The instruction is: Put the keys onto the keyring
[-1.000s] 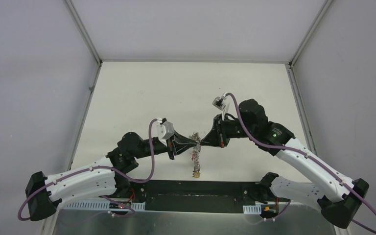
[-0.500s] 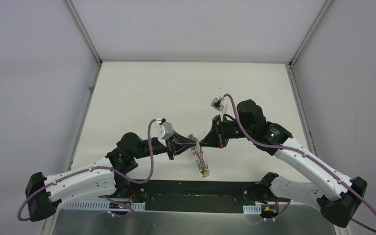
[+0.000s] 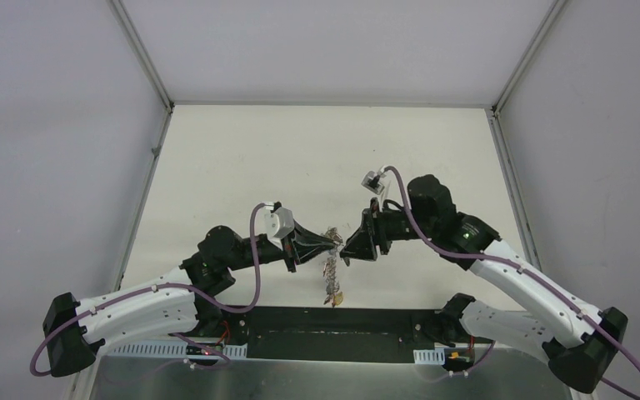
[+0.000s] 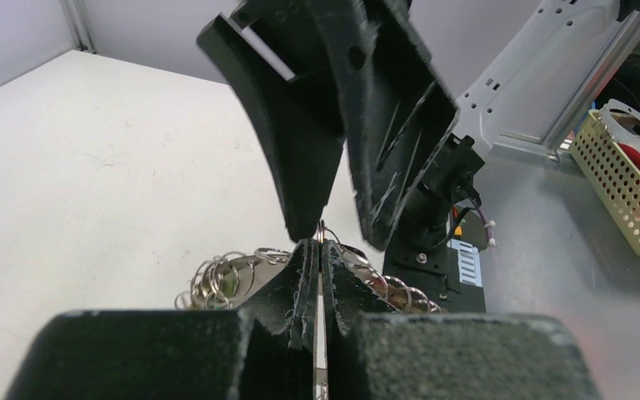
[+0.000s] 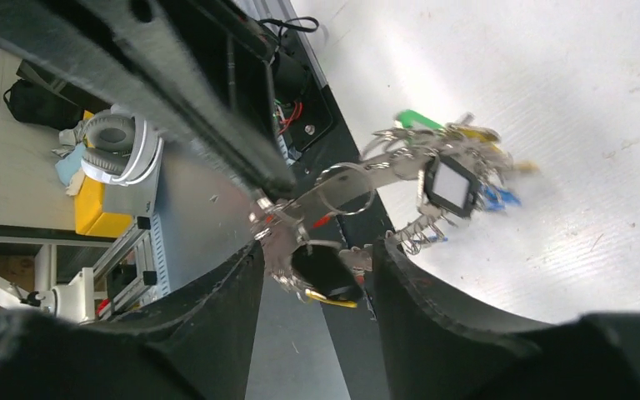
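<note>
My left gripper is shut on the thin wire of the keyring, and the bunch of small rings and tags hangs below it above the table. In the left wrist view the pinched wire sticks up between my shut left fingertips, with loops of the keyring beside them. My right gripper faces it, open and just off the ring. In the right wrist view my right gripper stands wide around a black-headed key hanging in the bunch. The keyring carries green, blue and yellow tags. No red key is clearly visible.
A black base plate runs along the near table edge under the hanging bunch. Grey enclosure walls stand left, right and behind. A yellow perforated basket and headphones lie off the table.
My right gripper has opened, let go of the ring and drawn back slightly to the right. The hanging bunch swung right, then back under my left gripper, which has stayed shut.
</note>
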